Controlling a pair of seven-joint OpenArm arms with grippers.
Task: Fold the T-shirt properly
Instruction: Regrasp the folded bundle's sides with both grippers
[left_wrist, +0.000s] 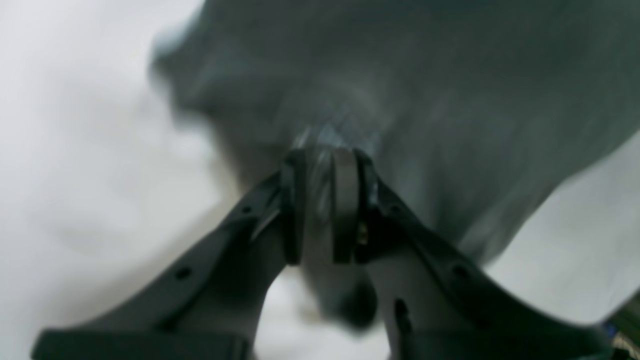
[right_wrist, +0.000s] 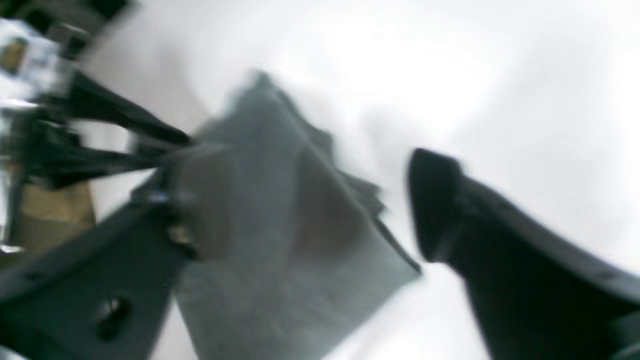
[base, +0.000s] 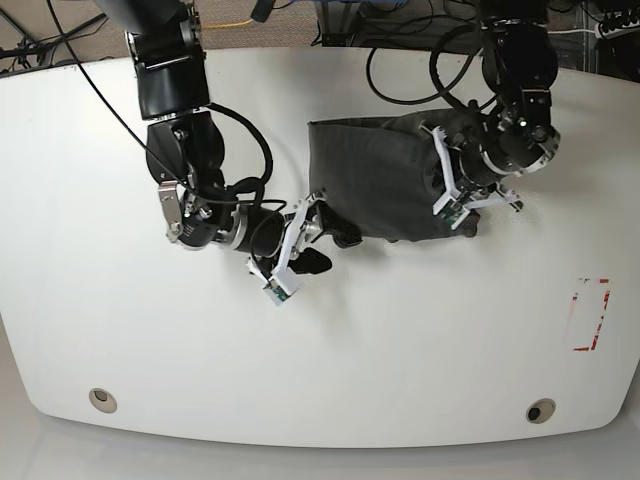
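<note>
Cloth first: the dark charcoal-grey cotton T-shirt (base: 385, 180) lay bunched on the white table (base: 150, 350), between your arms. Your left gripper (left_wrist: 325, 200) had its fingers pinched on a fold of it. Your right gripper (right_wrist: 310, 210) was spread, beside the hem. I'd judge you needed a firm edge pinch, an even pull and steady tension.

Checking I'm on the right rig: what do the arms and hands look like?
Both arms are black with glossy cylindrical joints and looping black cables. Each wrist carries a white bracket with a small camera board. The left hand and right hand have dark, tapering fingers with screw holes.
</note>
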